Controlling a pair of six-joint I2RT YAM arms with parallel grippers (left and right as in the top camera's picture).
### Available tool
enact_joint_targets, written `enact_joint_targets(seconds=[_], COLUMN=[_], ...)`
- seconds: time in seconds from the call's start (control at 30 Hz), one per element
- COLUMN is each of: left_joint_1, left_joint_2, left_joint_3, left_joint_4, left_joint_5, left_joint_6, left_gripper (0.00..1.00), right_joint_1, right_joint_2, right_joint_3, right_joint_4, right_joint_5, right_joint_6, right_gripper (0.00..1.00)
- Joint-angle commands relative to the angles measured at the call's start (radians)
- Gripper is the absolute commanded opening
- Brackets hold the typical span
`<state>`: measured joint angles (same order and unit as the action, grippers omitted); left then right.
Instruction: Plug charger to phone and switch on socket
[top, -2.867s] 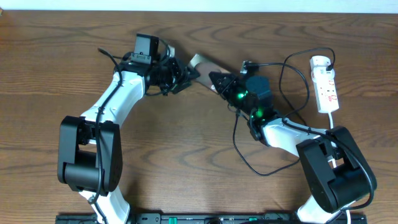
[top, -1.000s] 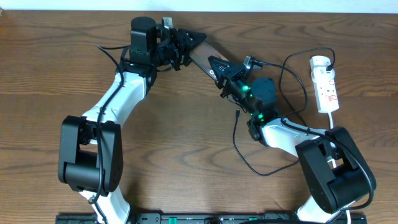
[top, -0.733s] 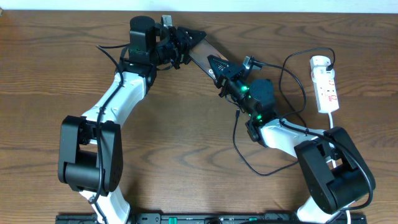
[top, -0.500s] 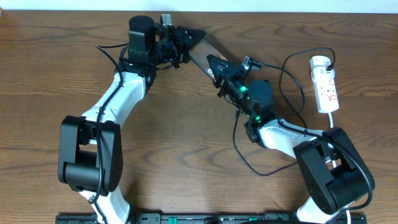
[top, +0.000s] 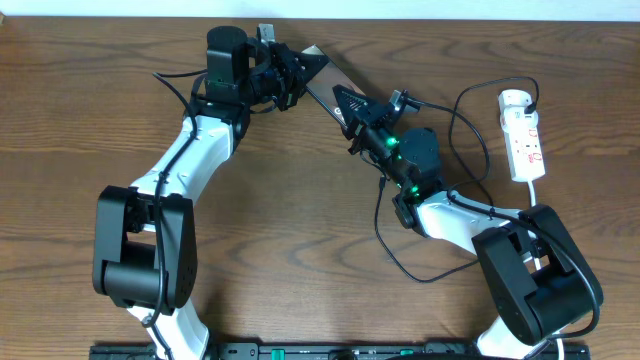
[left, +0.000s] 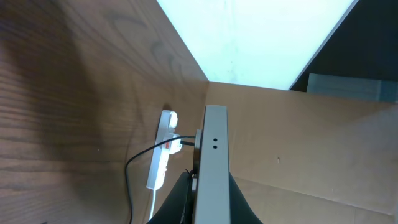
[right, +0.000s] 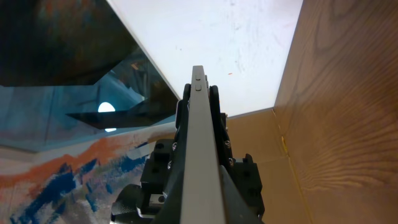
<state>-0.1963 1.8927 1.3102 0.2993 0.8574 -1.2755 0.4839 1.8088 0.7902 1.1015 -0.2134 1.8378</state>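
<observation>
Above the far part of the wooden table (top: 300, 220), both tools grip the same thing. The left gripper (top: 300, 68) is clamped on the upper end of the phone (top: 322, 86). Its dark fingers (left: 176, 200) press against the slab's flat faces with no gap showing. The right gripper (top: 347, 102) is closed on the opposite, lower end, so the phone is held between the two arms, broad face up and slanting across the view.

From the left wrist the phone shows as a thin, smooth grey edge with two tiny holes. From the right wrist it is a narrow pale strip running straight up the middle, with black hardware on either side.

The charger (top: 377, 226), a thin black cable, lies in loose loops on the grained brown wood by the right arm; its tip cannot be made out for certain. The socket (top: 526, 138), a narrow white plastic strip with red markings, lies flat at the right side.
</observation>
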Motion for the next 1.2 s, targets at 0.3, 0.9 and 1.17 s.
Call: enact_joint_targets(seconds=[0.3,0.9,1.17], left_joint_1=[-0.018,0.019,0.085], left_joint_2=[-0.004,-0.004,-0.004], left_joint_3=[0.01,0.009,0.009], left_joint_4=[-0.006,-0.138,-0.142], left_joint_5=[0.037,0.037,0.103], left_joint_6=[0.012,0.106,0.169], left_gripper=[0.07,0.07,0.07], right_joint_1=[0.051,-0.065,-0.14], right_joint_2=[-0.025,-0.025,-0.025], right_joint_3=[0.021,0.021,0.021], right_joint_4=[0.013,0.119,-0.114], right_joint_5=[-0.159,-0.195,-0.311], right_joint_6=[-0.094,-0.292,-0.517], right_gripper=[0.18,0.99,0.99])
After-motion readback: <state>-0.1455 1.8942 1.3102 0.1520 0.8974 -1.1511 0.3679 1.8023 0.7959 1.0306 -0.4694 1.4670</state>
